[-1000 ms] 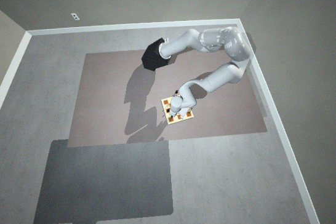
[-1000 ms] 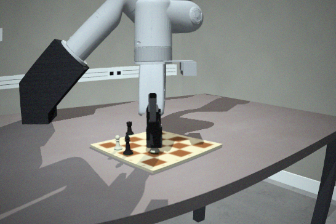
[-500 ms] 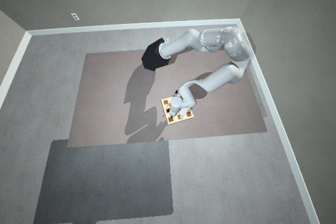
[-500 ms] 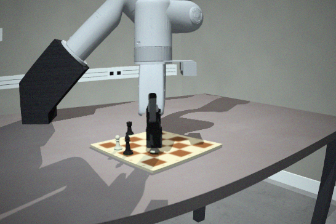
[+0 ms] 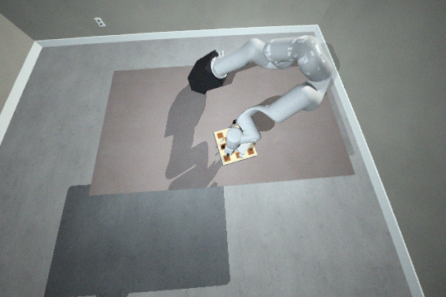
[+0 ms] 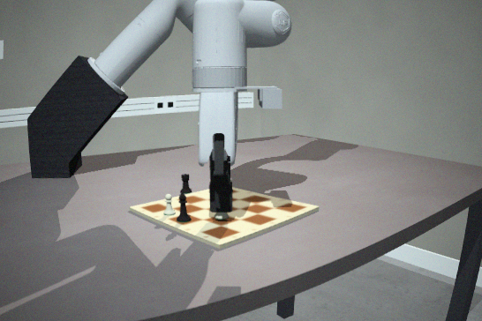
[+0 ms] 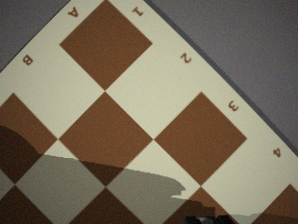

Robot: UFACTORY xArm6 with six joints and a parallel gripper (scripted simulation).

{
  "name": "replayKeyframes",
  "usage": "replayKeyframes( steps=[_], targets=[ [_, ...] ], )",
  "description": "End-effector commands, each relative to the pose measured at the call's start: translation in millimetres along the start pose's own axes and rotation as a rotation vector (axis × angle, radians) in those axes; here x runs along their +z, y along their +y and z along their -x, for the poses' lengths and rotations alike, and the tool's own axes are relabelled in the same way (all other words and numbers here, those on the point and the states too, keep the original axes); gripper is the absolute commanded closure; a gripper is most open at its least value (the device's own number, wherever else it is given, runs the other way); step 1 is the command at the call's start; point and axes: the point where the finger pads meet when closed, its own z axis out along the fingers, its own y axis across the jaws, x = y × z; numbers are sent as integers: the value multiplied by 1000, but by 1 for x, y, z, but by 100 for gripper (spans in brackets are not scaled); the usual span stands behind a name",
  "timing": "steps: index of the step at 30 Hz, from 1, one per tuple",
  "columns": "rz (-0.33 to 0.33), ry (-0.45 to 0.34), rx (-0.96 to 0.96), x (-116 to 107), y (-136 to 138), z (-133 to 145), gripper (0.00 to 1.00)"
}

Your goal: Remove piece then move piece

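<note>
Reaches over the light wooden-coloured, brown-checked chessboard (image 5: 242, 159) (image 6: 249, 235) (image 7: 152, 92) with the white six-joint arm (image 5: 287, 103) (image 6: 220, 36), pointing the black-fingered gripper (image 5: 229, 153) (image 6: 221, 210) (image 7: 207, 220) straight down. Has the fingers clamped on a small white chess piece (image 6: 221, 217), with only its pale base showing below the tips. Holds it over or on B4, judging by the edge letters and numbers in the wrist view; cannot tell whether the base touches the board.

Has a black rook-shaped piece (image 5: 234, 121) (image 6: 185, 183) upright on the dull mauve-brown table (image 5: 135, 126) (image 6: 353, 206) (image 7: 240, 40), off the board and just beyond its edge. Shows a white pawn-shaped piece (image 6: 169, 205) and a taller, slim black piece (image 6: 183, 210) upright on the board, near each other and apart from the fingers. Casts a shadow across part of the squares in the wrist view.
</note>
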Motion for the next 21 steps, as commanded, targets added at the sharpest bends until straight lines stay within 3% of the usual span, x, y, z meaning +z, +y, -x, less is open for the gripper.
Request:
replayKeyframes(
  steps=[1,21],
  targets=[
    [2,1,-1,-1,1,-1,100],
    [2,1,-1,2,1,-1,100]
  ],
)
